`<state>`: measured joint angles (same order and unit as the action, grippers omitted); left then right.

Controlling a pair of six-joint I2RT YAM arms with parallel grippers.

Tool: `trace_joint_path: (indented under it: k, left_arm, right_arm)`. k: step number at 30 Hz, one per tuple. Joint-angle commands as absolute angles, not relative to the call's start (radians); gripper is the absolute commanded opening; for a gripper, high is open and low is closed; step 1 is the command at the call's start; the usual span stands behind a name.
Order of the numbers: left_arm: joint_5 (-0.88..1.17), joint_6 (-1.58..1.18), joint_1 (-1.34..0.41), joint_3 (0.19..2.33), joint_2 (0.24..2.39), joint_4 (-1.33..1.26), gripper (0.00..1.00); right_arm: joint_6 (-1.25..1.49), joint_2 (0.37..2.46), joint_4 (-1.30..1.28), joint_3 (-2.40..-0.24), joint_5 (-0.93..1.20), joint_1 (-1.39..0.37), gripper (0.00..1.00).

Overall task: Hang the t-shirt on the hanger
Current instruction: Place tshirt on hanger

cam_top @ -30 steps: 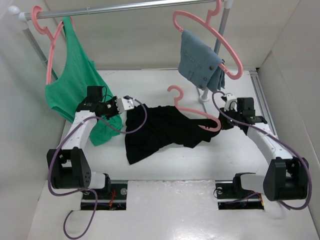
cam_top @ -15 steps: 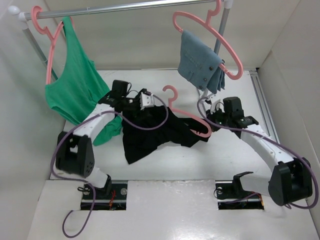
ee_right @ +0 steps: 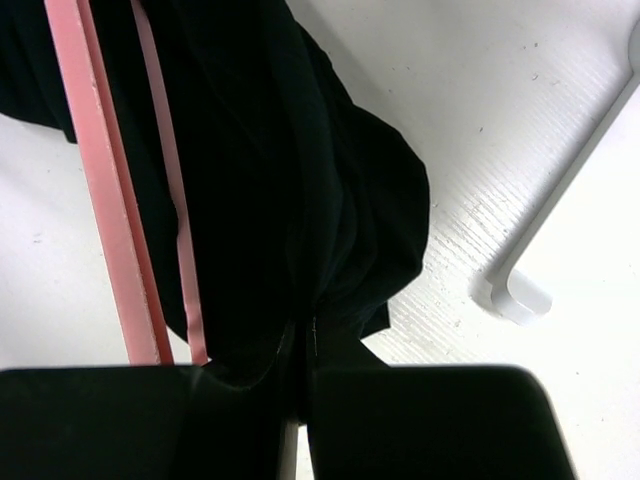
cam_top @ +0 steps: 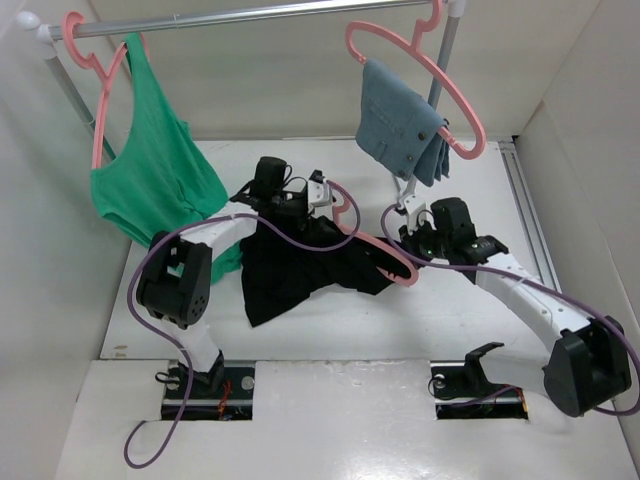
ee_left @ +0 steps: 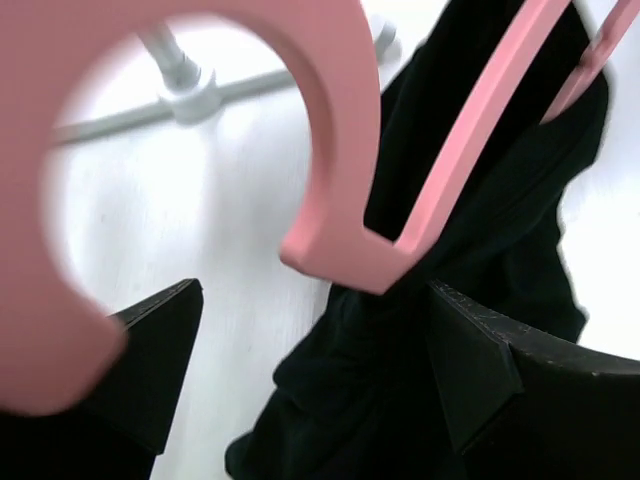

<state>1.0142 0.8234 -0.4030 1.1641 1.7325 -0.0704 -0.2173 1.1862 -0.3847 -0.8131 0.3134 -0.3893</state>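
Note:
The black t-shirt (cam_top: 300, 270) lies bunched on the white table, with the pink hanger (cam_top: 385, 255) threaded partly through it and its hook (cam_top: 345, 200) sticking up. My left gripper (cam_top: 318, 193) hovers open just beside that hook. In the left wrist view the hook (ee_left: 330, 120) looms over the wide-apart fingers (ee_left: 150, 370), with nothing between them and the t-shirt (ee_left: 450, 300) underneath. My right gripper (cam_top: 412, 245) sits at the hanger's right end. Its view shows it (ee_right: 305, 350) shut on a fold of the t-shirt (ee_right: 280, 150), with the hanger's bars (ee_right: 100, 200) just to the left.
A metal rail (cam_top: 250, 15) runs across the back. A green tank top (cam_top: 150, 170) hangs from it on a pink hanger at the left. At the right a grey-blue garment (cam_top: 400, 120) hangs on another. The rack's white foot (cam_top: 405, 195) stands behind my right gripper. White walls close in on both sides.
My left gripper has opened and swung right, from the t-shirt's left edge up to the hanger's hook. My right arm has pushed the hanger and t-shirt a little to the left.

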Motion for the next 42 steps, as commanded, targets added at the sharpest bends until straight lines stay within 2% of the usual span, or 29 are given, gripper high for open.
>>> trace_joint_path:
  k: [1, 7, 9, 10, 11, 12, 15, 16, 19, 22, 29, 37, 42]
  left_arm:
    - [1.163, 0.683, -0.400, 1.230, 1.721, -0.170, 0.86]
    - [1.341, 0.655, -0.400, 1.279, 1.740, -0.049, 0.74]
    - [1.341, 0.762, -0.400, 1.308, 1.740, 0.094, 0.74]
    - [1.330, 0.811, -0.400, 1.321, 1.749, 0.132, 0.71]
    - [1.316, 0.828, -0.400, 1.321, 1.749, 0.132, 0.66]
    - [1.286, 0.778, -0.400, 1.321, 1.749, 0.083, 0.51]
    - [1.276, 0.681, -0.400, 1.299, 1.749, 0.002, 0.32]
    - [1.276, 0.663, -0.400, 1.299, 1.749, -0.008, 0.20]
    - [1.276, 0.641, -0.410, 1.289, 1.749, -0.017, 0.00]
    - [1.255, 0.643, -0.400, 1.307, 1.749, 0.024, 0.00]
    - [1.062, 0.842, -0.266, 1.459, 1.695, 0.317, 0.00]
    - [0.812, 1.072, -0.227, 1.387, 1.559, 0.458, 0.00]
    - [0.758, 1.146, -0.227, 1.335, 1.528, 0.498, 0.00]
  right_arm:
    - [-0.235, 1.189, -0.357, -0.842, 0.299, -0.408, 0.00]
    - [-0.253, 1.210, -0.367, -0.853, 0.299, -0.408, 0.00]
    - [-0.253, 1.210, -0.367, -0.853, 0.299, -0.408, 0.00]
    - [-0.253, 1.210, -0.367, -0.853, 0.299, -0.408, 0.00]
    - [-0.253, 1.219, -0.367, -0.853, 0.299, -0.408, 0.00]
    - [-0.253, 1.220, -0.367, -0.853, 0.299, -0.408, 0.00]
    - [-0.253, 1.220, -0.358, -0.853, 0.308, -0.408, 0.00]
    - [-0.253, 1.220, -0.357, -0.862, 0.320, -0.408, 0.00]
    - [-0.253, 1.220, -0.357, -0.862, 0.331, -0.399, 0.00]
    - [-0.253, 1.220, -0.357, -0.862, 0.353, -0.364, 0.00]
    - [-0.198, 1.163, -0.396, -0.805, 0.362, -0.218, 0.00]
    - [-0.186, 1.135, -0.414, -0.822, 0.362, -0.163, 0.00]
    - [-0.207, 1.100, -0.423, -0.874, 0.382, -0.163, 0.00]
